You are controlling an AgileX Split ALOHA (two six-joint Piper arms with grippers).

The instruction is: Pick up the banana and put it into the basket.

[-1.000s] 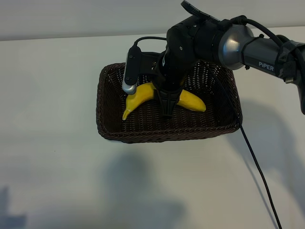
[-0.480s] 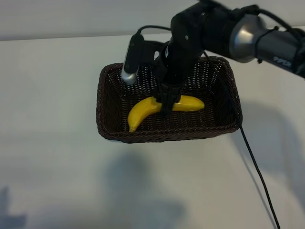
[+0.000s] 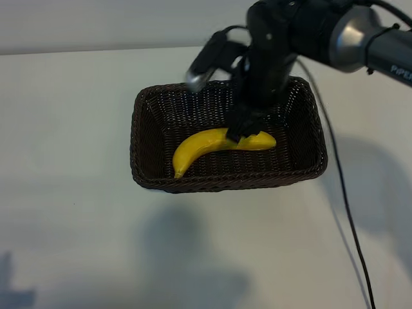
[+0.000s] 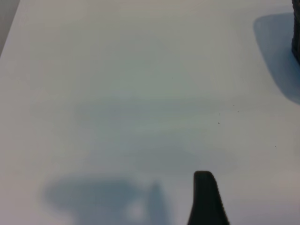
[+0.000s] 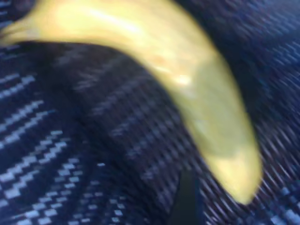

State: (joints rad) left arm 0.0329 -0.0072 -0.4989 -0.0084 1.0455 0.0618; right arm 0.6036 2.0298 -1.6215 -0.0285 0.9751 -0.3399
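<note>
The yellow banana point(image 3: 199, 145) lies on the floor of the dark brown wicker basket point(image 3: 145, 106), its curve running from the near left to the right. My right gripper point(image 3: 243, 127) hangs just above the banana's right half, open, with nothing in it. In the right wrist view the banana point(image 5: 187, 79) rests on the basket weave point(image 5: 70, 140), clear of the one dark finger point(image 5: 187, 204) that shows. The left arm is out of the exterior view. Its wrist view holds only bare table and one dark finger point(image 4: 206, 201), with nothing against it.
The basket stands in the middle of a white table point(image 3: 71, 212). A black cable point(image 3: 341, 193) trails from the right arm across the table to the right of the basket. Soft shadows fall on the table in front.
My right gripper opened and let go of the banana, then rose and shifted right. The banana dropped from a tilt and now lies flat on the basket floor.
</note>
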